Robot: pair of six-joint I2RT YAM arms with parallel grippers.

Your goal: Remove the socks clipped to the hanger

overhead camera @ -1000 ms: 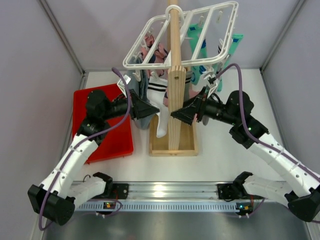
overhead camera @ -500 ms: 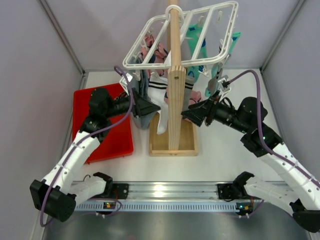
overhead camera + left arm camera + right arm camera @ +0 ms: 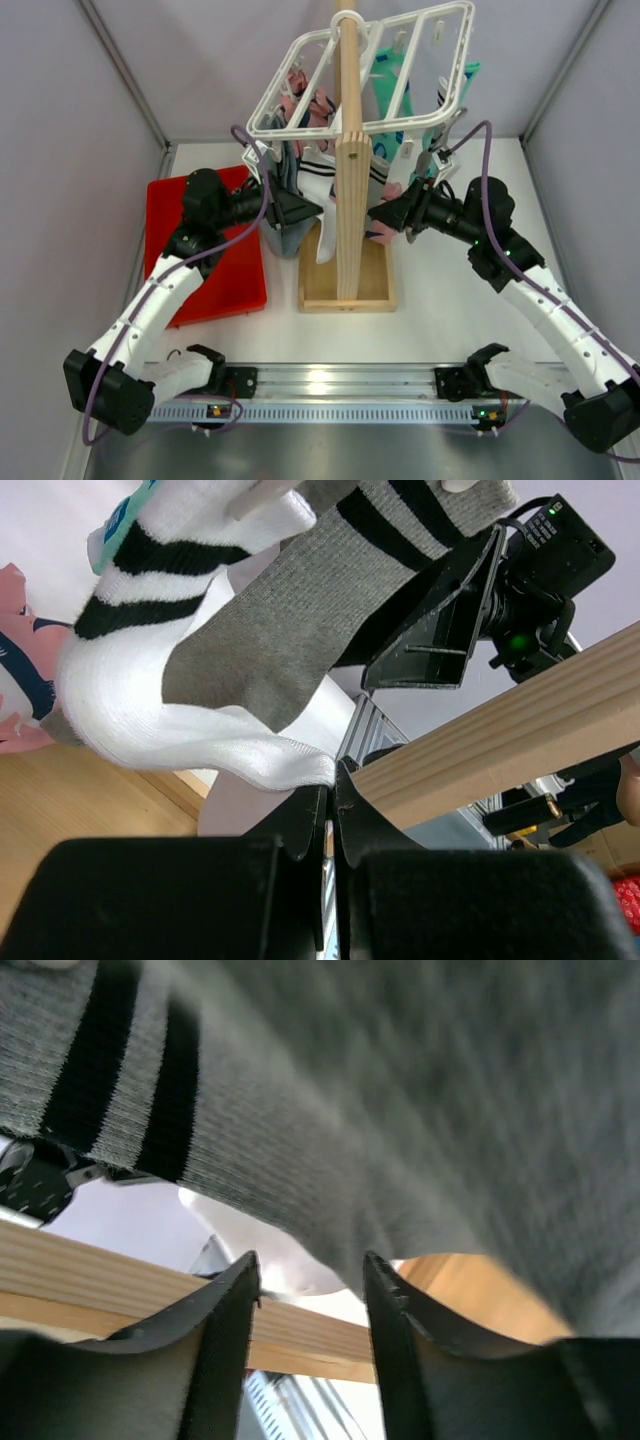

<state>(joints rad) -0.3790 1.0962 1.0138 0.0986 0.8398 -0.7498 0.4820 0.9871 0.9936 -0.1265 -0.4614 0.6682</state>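
The hanger (image 3: 372, 68) is a white plastic square grid. It sits tilted at 12 o'clock of the table (image 3: 440, 300), hung near the top of a tall pale wooden post (image 3: 347, 170) with visible grain. Small clips dangle from its bars, and the socks hang from them. Smooth teal socks (image 3: 392, 75) are on the 1 o'clock side. Lower down is a white sock (image 3: 150, 695) of fine knit with black bands, overlapped by a ribbed grey sock (image 3: 285, 630) with two black stripes. A pink cloth (image 3: 305, 100) with navy print hangs at 11 o'clock.

The left gripper (image 3: 332, 792) is matte black and its fingers are pressed together. The white sock's side touches their tips, but whether any fabric is caught between them cannot be told. The right gripper (image 3: 310, 1265) reaches in from 3 o'clock of the post. Its two curved black fingers stand apart, and the grey sock's ribbed fabric droops just above the gap, not pinched.

The post stands in an open rectangular wooden box base (image 3: 345, 288) at the table's centre. The foot of the post fills its middle, and the white sock's toe hangs over its 9 o'clock side. A shallow glossy red tray (image 3: 215, 275) lies flat at 9 o'clock, with the left arm stretched across it.
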